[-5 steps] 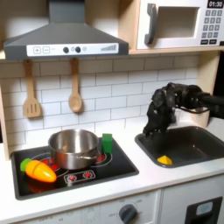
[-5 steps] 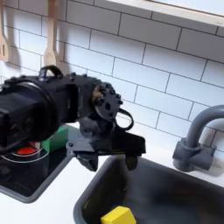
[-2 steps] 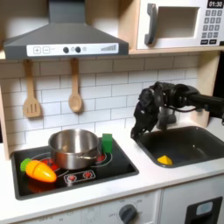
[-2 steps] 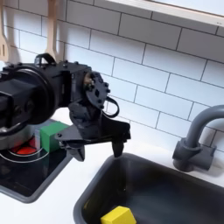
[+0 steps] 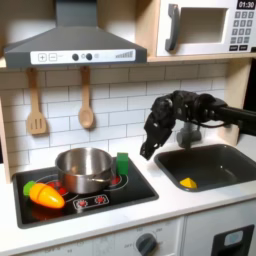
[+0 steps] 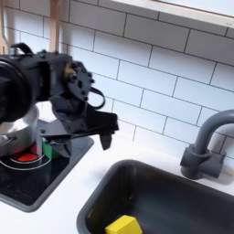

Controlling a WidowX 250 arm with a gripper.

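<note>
My black gripper point(image 5: 146, 152) hangs open and empty over the counter between the stove and the sink. In the second exterior view the gripper point(image 6: 73, 140) shows its two fingers spread wide, tips pointing down. A green block point(image 5: 122, 163) stands at the stove's right edge, just to the first exterior view's left of the gripper; it also peeks out as the green block point(image 6: 46, 148) behind the fingers. A steel pot point(image 5: 85, 168) sits on the stove beside the block. A small yellow piece point(image 5: 187, 183) lies in the sink point(image 5: 222, 152).
An orange and green toy vegetable point(image 5: 43, 193) lies on the black stove point(image 5: 95, 200). A wooden spatula point(image 5: 36, 105) and spoon point(image 5: 86, 100) hang on the tile wall. A grey faucet point(image 6: 206, 146) stands behind the sink point(image 6: 164, 187). A microwave point(image 5: 205, 27) is overhead.
The arm has swung from above the sink toward the stove, leftward in both exterior views. The gripper stays open and empty.
</note>
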